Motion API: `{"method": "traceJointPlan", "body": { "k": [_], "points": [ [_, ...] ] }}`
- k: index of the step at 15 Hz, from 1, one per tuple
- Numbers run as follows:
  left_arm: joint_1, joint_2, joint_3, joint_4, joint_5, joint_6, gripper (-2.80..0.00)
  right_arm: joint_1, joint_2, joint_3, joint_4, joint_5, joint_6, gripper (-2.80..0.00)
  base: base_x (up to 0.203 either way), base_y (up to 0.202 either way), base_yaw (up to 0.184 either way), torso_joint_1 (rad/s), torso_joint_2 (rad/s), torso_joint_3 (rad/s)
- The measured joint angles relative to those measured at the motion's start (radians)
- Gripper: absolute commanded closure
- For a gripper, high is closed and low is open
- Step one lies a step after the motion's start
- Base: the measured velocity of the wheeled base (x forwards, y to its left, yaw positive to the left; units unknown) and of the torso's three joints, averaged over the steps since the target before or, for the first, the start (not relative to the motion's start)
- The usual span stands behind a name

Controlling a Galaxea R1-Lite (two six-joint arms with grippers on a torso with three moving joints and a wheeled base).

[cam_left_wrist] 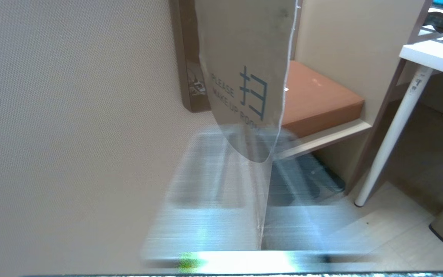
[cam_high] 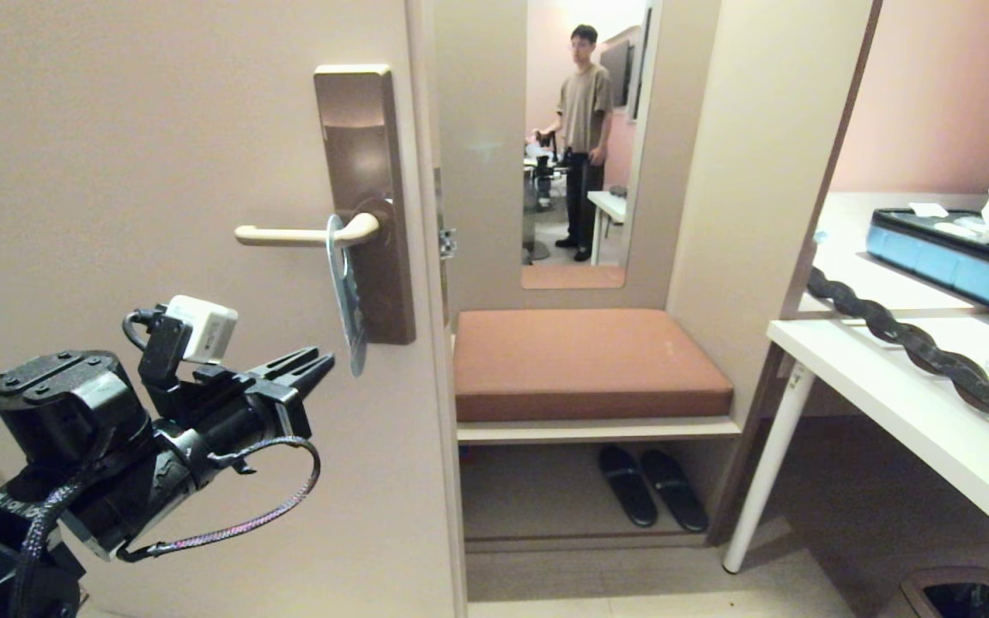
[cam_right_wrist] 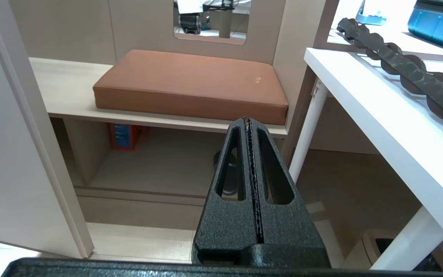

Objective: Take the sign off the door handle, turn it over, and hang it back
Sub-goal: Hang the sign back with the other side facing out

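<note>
On slim lever door handle (cam_high: 288,234), flat rounded sign (cam_high: 347,296) (edge-on) hangs.

My left gripper (cam_high: 310,367): black, white block on top. My right gripper (cam_right_wrist: 249,127): textured black. Sign (cam_left_wrist: 244,77): pale face, blue-grey character and lettering. Door handle (cam_high: 306,233): cream-gold. Lock plate (cam_high: 367,197): bronze-brown. Door (cam_high: 117,172): beige. Bench cushion (cam_high: 585,360): rust-brown. Desk (cam_high: 915,403): white. Slippers (cam_high: 653,485): black.

sign (cam_high: 347,292) hanging on door handle (cam_high: 301,234), left pincer (cam_high: 316,365) below-left (near), bench (cam_high: 589,360) right
</note>
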Motion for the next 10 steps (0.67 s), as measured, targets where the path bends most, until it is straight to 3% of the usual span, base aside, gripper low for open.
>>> {"method": "traceJointPlan", "body": {
  "k": [6,10],
  "points": [
    [0.011,0.008,-0.016,0.0,0.0,0.0,0.0,0.0,0.0,0.0,0.0,0.0,0.0,0.0,0.0,0.0,0.0,0.0,0.0,0.0],
    [0.013,0.042,-0.092,0.001,0.0,0.0,0.0,0.0,0.0,0.0,0.0,0.0,0.0,0.0,0.0,0.0,0.0,0.0,0.0,0.0]
  ]
}}
